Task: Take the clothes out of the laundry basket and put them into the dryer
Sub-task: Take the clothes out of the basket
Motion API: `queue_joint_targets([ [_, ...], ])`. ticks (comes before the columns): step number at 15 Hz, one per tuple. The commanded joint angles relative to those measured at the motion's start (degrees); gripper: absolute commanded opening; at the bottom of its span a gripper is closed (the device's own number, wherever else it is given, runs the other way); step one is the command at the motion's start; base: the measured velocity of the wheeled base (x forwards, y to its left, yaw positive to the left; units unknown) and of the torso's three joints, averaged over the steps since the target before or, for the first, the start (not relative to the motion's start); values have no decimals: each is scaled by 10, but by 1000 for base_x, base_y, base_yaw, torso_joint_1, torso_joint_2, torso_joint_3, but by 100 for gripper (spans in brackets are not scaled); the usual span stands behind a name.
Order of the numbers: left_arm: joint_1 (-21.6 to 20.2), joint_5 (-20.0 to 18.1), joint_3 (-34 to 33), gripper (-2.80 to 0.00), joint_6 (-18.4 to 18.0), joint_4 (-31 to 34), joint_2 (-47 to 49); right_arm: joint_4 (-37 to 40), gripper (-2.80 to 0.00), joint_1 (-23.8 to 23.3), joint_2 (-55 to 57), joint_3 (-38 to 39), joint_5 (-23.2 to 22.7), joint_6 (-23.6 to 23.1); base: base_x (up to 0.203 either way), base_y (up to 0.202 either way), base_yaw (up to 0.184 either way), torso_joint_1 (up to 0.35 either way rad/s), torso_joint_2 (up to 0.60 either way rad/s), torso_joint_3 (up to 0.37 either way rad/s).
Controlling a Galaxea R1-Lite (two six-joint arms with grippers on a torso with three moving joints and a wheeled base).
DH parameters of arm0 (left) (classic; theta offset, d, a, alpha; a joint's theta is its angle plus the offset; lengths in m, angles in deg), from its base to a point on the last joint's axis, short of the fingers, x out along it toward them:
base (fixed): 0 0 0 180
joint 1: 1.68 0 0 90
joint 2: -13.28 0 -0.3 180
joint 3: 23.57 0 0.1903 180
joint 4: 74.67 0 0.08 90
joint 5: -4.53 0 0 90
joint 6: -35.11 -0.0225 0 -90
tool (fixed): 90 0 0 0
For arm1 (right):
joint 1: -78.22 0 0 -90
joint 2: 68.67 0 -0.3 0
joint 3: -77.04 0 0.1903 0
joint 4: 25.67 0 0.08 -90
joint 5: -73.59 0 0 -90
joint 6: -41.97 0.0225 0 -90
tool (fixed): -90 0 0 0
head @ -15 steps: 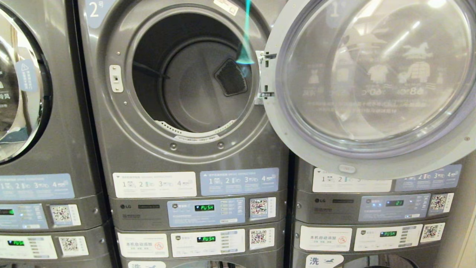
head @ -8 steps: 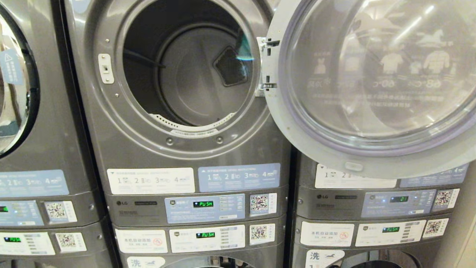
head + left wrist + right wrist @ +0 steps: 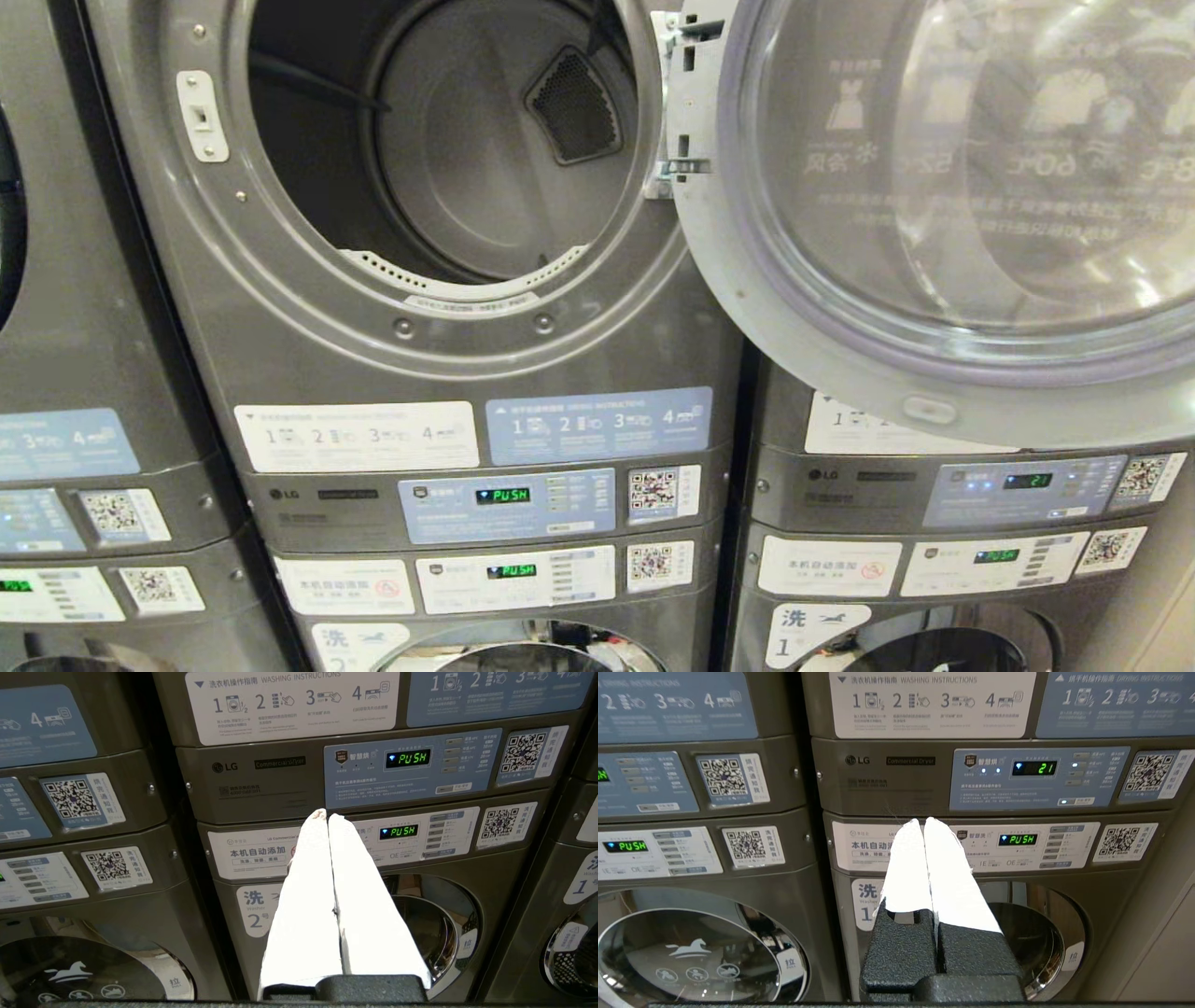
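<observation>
Saw dryer (image 3: 448,308) door (image 3: 934,224) swung wide right, drum bare, with left gripper (image 3: 328,815) and right gripper (image 3: 923,820) both pinched closed, empty, facing control panels (image 3: 420,765).

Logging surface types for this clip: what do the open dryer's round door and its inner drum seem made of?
The large round dryer door: clear glass or plastic window, glossy with reflections, in a pale grey ring, likely plastic or painted metal. The dull grey drum: probably brushed metal, given its soft matte sheen.
</observation>
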State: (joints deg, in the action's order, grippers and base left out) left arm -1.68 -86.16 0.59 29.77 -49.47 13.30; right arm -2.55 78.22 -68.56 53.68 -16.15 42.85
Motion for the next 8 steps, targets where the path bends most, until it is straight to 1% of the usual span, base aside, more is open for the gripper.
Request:
queue_joint_targets([
  [1,0,0,0,-280,0,0,0,0,-280,0,0,0,0,0,0,0,0,2,-1,-190],
  [6,0,0,0,-280,0,0,0,0,-280,0,0,0,0,0,0,0,0,4,5,-196],
  [8,0,2,-1,-280,11,-1,0,0,-280,0,0,0,0,0,0,0,0,3,6,-100],
])
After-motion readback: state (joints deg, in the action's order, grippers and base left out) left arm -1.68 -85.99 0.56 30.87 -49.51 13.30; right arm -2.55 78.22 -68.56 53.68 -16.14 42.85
